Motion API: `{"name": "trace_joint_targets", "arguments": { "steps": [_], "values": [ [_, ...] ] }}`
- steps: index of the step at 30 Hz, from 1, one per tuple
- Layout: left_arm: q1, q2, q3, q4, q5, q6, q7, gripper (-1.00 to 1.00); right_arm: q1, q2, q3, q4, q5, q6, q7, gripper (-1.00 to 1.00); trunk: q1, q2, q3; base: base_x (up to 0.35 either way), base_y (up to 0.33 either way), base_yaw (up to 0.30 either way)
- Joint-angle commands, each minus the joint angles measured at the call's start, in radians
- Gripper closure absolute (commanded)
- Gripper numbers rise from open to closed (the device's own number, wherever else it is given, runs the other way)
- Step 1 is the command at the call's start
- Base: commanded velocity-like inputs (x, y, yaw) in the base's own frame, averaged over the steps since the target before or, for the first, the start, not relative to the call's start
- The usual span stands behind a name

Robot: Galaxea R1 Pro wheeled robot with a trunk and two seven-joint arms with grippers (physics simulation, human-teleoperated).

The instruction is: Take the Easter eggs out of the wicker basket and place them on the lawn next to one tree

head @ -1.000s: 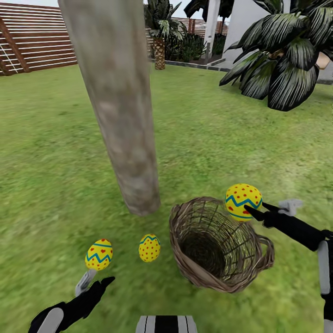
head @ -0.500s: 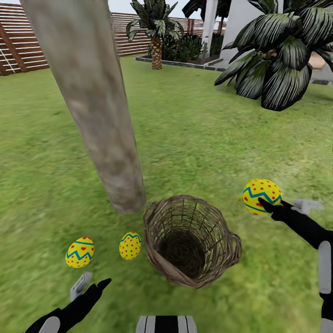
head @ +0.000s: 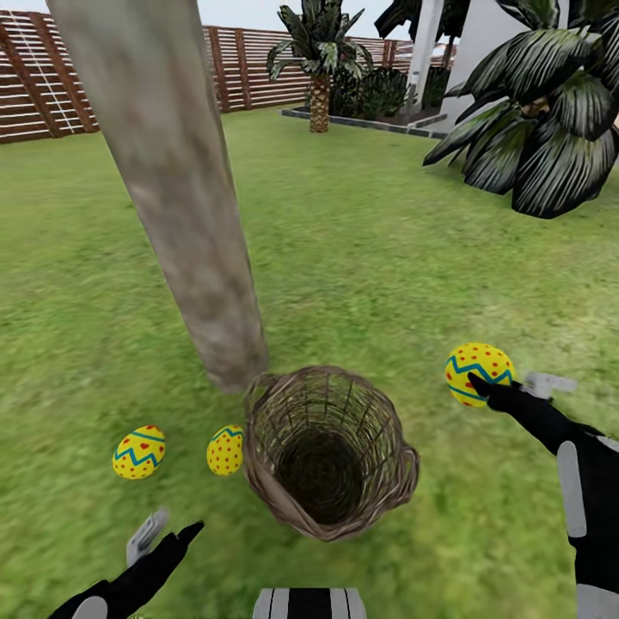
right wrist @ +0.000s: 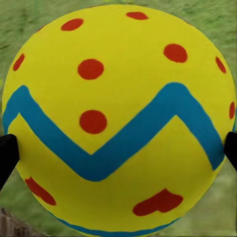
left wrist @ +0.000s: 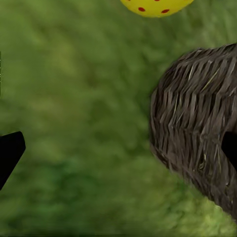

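The thick pale trunk of the tree (head: pixel 185 198) meets the lawn (head: pixel 361 258) just behind the wicker basket (head: pixel 378 481), whose inside looks empty. Two Easter eggs (head: pixel 138 451) (head: pixel 225 449) lie on the grass left of the basket, close to the trunk's foot. My left gripper (head: pixel 170 530) hangs open below them, holding nothing. In the left wrist view the basket wall (left wrist: pixel 197 128) and part of an egg (left wrist: pixel 155 6) appear beyond the open left gripper (left wrist: pixel 118 150). The third egg (head: pixel 478 372) is right of the basket, held above the grass in my right gripper (head: pixel 507 383). Up close, that egg (right wrist: pixel 118 98) sits between the fingertips (right wrist: pixel 7 153).
A brown slat fence (head: pixel 129 69) closes the far side. A small palm (head: pixel 320 52) stands at the back, and a big dark-leaved plant (head: pixel 550 129) at the right by a white wall (head: pixel 481 34). Open grass stretches left and right of the trunk.
The head view has shifted. The left gripper is still empty, and the egg near it still lies on the grass. The right gripper carried its egg rightward, away from the basket rim.
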Motion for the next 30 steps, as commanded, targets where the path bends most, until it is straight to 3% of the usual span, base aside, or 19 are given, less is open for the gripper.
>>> {"name": "trace_joint_targets", "arguments": {
  "steps": [1,4,10,13,16,20,24,30],
  "values": [
    [0.006,0.001,0.004,-0.005,0.006,0.005,0.001,-1.00,-0.005,0.000,0.017,0.020,-0.008,0.004,-0.022,1.00,0.000,0.000,0.000,0.000,-0.327,0.219],
    [0.044,0.005,0.012,-0.038,0.005,0.003,0.005,-1.00,-0.039,0.000,0.057,0.109,-0.003,0.000,-0.053,1.00,0.000,0.000,0.002,0.000,-0.327,0.219],
    [0.104,0.004,0.077,-0.071,0.012,-0.037,0.004,-1.00,-0.078,0.000,0.104,0.223,0.003,-0.049,-0.062,1.00,0.000,0.000,0.007,0.000,-0.328,0.221],
    [0.127,0.005,0.090,-0.074,0.015,-0.045,0.005,-1.00,-0.080,0.000,0.109,0.230,0.002,-0.054,-0.062,1.00,0.000,0.000,0.009,0.000,-0.328,0.224],
    [0.173,0.001,0.124,-0.129,0.010,-0.057,0.014,-1.00,-0.080,-0.001,0.111,0.231,0.001,-0.055,-0.063,1.00,0.000,0.000,0.011,0.000,-0.327,0.225],
    [0.195,0.000,0.134,-0.146,0.009,-0.066,0.016,-1.00,-0.079,0.000,0.115,0.222,0.001,-0.054,-0.062,1.00,0.000,0.000,0.015,0.000,-0.282,0.180],
    [0.199,0.002,0.140,-0.142,0.037,-0.064,0.016,-1.00,-0.077,-0.001,0.159,0.209,0.000,-0.046,-0.061,1.00,-0.002,0.001,0.036,0.000,-0.049,0.129],
    [0.200,-0.001,0.172,-0.136,0.045,-0.063,0.015,-1.00,-0.072,-0.001,0.170,0.183,0.001,-0.043,-0.061,1.00,-0.005,0.002,0.066,0.000,-0.005,0.100]
  ]
}}
